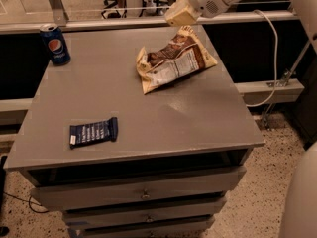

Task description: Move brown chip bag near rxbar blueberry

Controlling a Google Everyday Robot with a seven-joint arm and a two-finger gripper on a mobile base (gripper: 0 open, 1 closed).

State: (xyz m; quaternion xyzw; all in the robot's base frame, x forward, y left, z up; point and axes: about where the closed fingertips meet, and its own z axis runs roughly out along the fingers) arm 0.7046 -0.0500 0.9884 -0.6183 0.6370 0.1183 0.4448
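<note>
The brown chip bag (174, 60) lies flat on the grey cabinet top (124, 103), toward the back right, its white label panel facing up. The rxbar blueberry (93, 132), a dark navy wrapper, lies near the front left of the top. The gripper (179, 10) hangs above the far edge of the bag, lifted clear of it, cream-coloured at the end of the white arm. Nothing is in it.
A blue Pepsi can (55, 44) stands at the back left corner. Drawers (143, 195) sit below the top. A white cable (271, 58) hangs to the right. A rail runs along the back.
</note>
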